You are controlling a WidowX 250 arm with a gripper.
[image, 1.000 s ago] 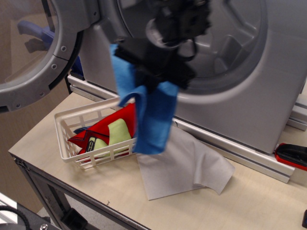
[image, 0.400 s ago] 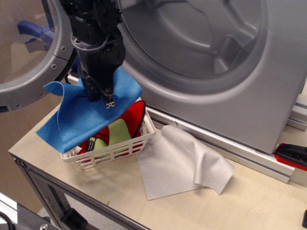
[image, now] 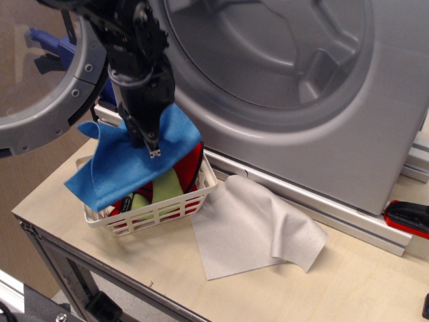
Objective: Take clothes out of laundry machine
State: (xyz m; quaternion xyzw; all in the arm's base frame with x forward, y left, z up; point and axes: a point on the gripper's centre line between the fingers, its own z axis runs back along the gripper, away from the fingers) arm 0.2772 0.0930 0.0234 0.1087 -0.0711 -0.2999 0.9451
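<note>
The laundry machine (image: 322, 107) fills the upper right of the view, its round drum opening seen empty and its top cut off by the frame edge. Its glass-windowed door (image: 47, 74) is swung open at the left, partly cropped, with a blue shape seen dimly through the glass. The machine is carried on a pale counter (image: 335, 282), whose front and left edges lie just beyond the basket; open surface is left at the front and the right. The black arm (image: 131, 47) is lowered in front of the door hinge area and hides part of the machine's front. A pale grey cloth (image: 255, 228) is spread flat on the counter just beside the basket, one corner folded up. The clothes (image: 127, 161), a bright blue cloth, are draped over the white basket (image: 161, 211), overhanging its left rim and hiding most of its back wall. The claw (image: 153, 149) is pressed into the blue cloth; whether the cloth is gripped cannot be told. Red and green cloths (image: 171, 181) are seen inside the basket, half covered. A red-and-black object (image: 409, 218) is cut off at the right edge.
</note>
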